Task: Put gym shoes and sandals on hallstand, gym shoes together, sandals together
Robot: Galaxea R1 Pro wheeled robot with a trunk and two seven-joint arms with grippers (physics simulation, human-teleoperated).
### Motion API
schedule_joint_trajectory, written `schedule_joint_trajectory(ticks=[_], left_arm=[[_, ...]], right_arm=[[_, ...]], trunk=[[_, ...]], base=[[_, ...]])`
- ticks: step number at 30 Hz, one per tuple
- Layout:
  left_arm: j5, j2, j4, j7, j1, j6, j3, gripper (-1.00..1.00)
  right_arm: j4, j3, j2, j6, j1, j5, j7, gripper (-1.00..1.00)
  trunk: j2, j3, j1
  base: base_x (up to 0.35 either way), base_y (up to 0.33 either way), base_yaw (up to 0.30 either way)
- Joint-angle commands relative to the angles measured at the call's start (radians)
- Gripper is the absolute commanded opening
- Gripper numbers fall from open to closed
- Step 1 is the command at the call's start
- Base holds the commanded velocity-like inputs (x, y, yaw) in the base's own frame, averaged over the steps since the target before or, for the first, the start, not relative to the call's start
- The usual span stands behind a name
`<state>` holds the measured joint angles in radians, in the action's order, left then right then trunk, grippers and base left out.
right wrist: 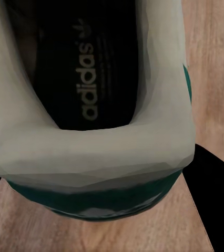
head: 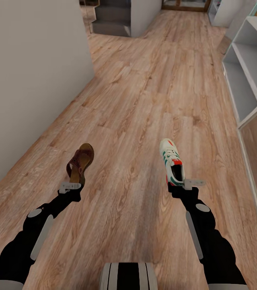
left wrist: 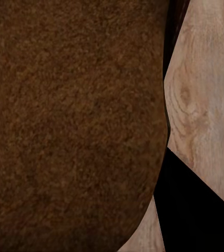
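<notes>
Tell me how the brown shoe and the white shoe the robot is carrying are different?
The sandal in the left pincer is brown and open, with a wide reddish strap; the gym shoe in the right pincer is white and closed, with laces, green stripes and red-orange accents. The gym shoe's toe points ahead and slightly left, while the sandal's points ahead and slightly right. Both are gripped at the heel end and held above the corridor floor.

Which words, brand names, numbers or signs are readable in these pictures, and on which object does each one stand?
"adidas": printed in pale letters on the dark insole inside the gym shoe, seen in the right wrist view, with a faint trefoil logo beside it.
The sandal shows no text.
The grey shelf unit and the wood floor show no labels or numbers.
</notes>
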<state>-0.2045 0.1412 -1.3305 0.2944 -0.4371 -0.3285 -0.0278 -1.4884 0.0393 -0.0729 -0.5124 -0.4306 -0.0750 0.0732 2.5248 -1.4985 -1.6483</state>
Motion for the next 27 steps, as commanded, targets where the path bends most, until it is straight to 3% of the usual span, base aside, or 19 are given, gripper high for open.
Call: schedule_joint_trajectory(ticks=[1,27], left_arm=[[-0.009,0.000,-0.001,0.002,0.000,-0.009,-0.001,-1.00],[-0.010,-0.003,-0.001,0.002,0.000,-0.009,0.000,-1.00]], right_arm=[[-0.001,0.001,-0.001,-0.006,0.000,-0.008,0.000,-1.00],[-0.001,0.001,-0.001,-0.005,0.000,-0.007,-0.001,-1.00]], trunk=[[0.000,0.005,0.001],[-0.006,0.138,0.012]], base=[[0.000,0.000,-0.107],[0.000,0.000,-0.005]])
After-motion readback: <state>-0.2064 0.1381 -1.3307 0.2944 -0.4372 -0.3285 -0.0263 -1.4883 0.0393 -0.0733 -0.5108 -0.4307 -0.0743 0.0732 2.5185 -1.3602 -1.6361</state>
